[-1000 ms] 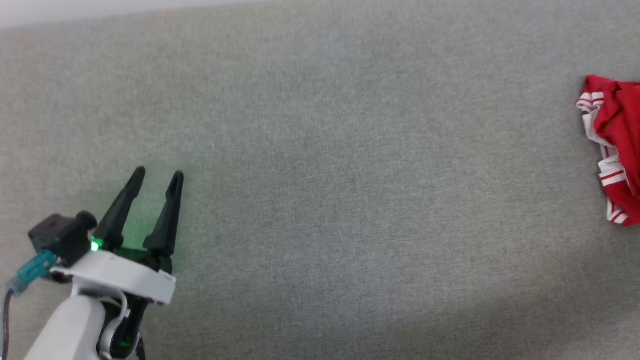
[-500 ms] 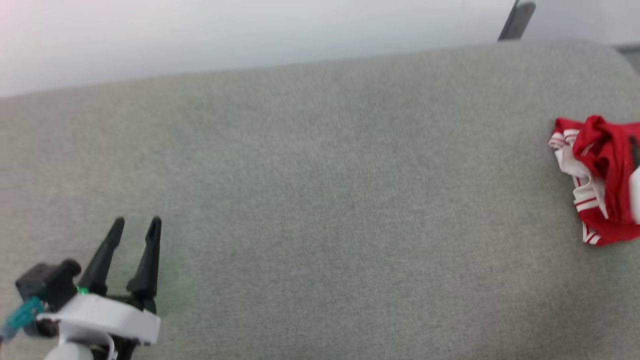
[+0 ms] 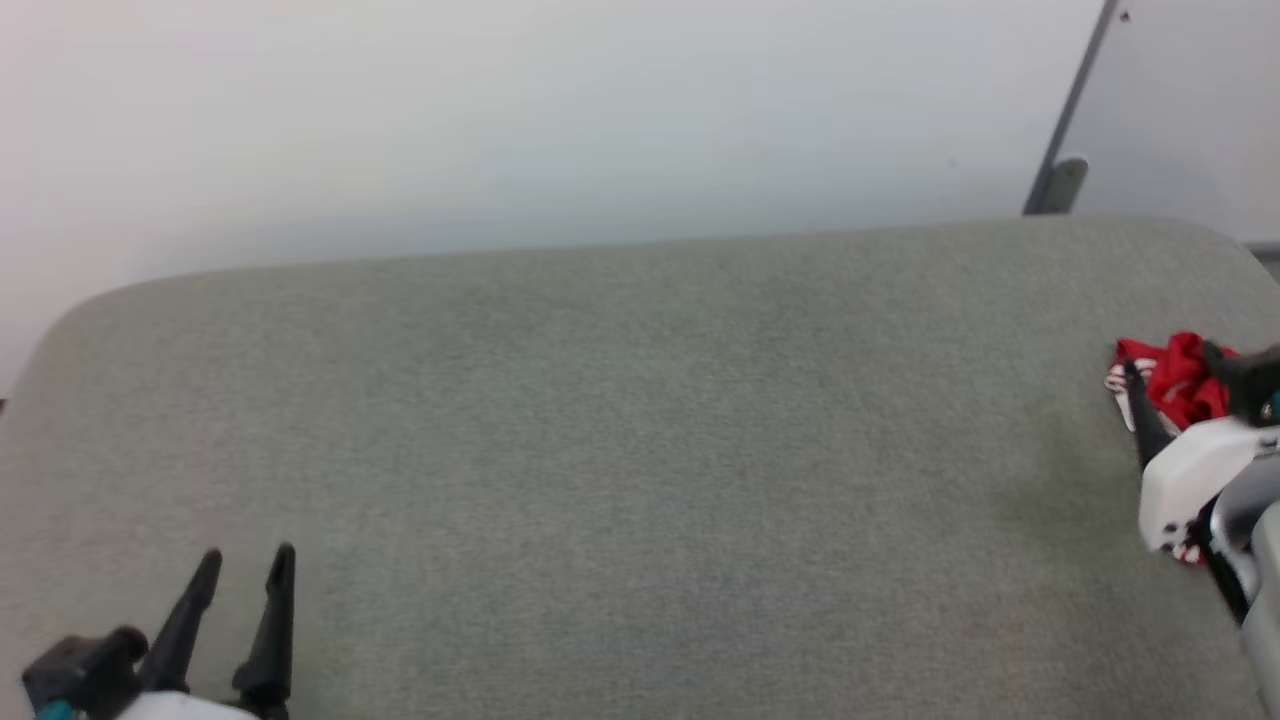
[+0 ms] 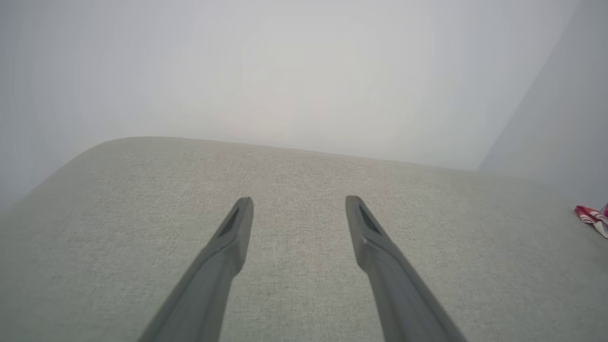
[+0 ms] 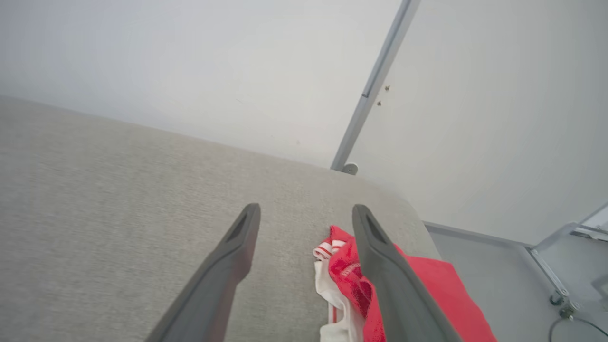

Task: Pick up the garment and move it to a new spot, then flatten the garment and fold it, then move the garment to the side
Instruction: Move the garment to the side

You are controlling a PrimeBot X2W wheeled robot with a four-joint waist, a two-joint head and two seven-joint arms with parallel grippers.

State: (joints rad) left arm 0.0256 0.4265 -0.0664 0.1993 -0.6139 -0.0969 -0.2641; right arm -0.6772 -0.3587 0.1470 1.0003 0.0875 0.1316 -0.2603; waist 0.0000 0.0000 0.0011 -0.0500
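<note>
Garment [image 3: 1178, 388] sits bunched at the right end of the grey surface [image 3: 640, 450]. Right gripper [image 5: 306, 211] is over it, jaws apart, empty. Left gripper [image 3: 247, 556] also spread, well apart. Likely soft, light, limp: pinch a thick fold.

The left gripper [image 3: 247, 553] points straight ahead, its two dark fingers spread wide; the right gripper [image 3: 1169, 357] stands equally wide, fingers forward.

Crumpled red-and-white garment [image 3: 1178, 385], bunched at the cushion's right end
</note>
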